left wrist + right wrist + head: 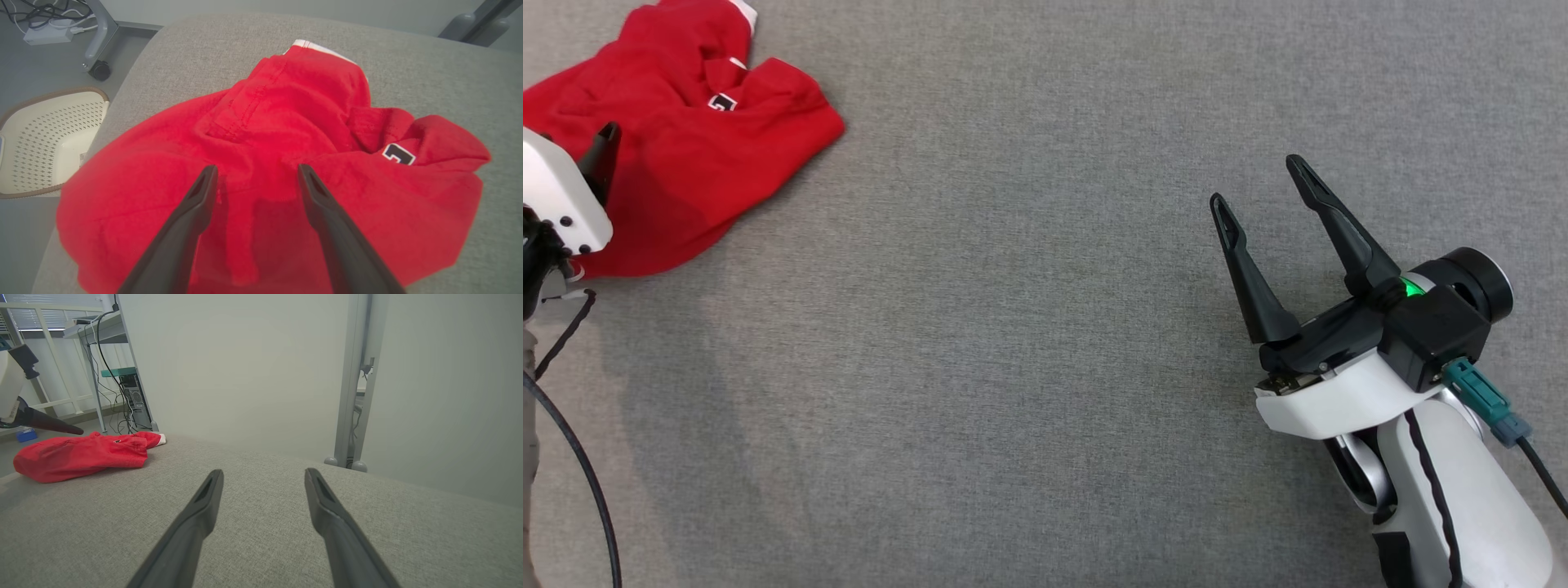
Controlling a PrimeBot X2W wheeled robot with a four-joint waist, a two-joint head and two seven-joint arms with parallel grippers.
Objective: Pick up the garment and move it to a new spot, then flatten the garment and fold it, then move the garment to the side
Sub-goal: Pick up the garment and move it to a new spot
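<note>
The garment is a red piece with a white hem and a small dark patch, lying crumpled at the far left of the grey cloth-covered table. In the left wrist view my left gripper stands open over the middle of the garment, its tips close above the folds; whether they touch I cannot tell. One of its dark fingers shows over the cloth in the head view. My right gripper is open over bare table at the right, far from the garment.
A cream perforated basket sits on the floor beyond the table's left edge, near a wheeled frame leg. Past the table's far edge are a wall, a metal post and a desk with cables.
</note>
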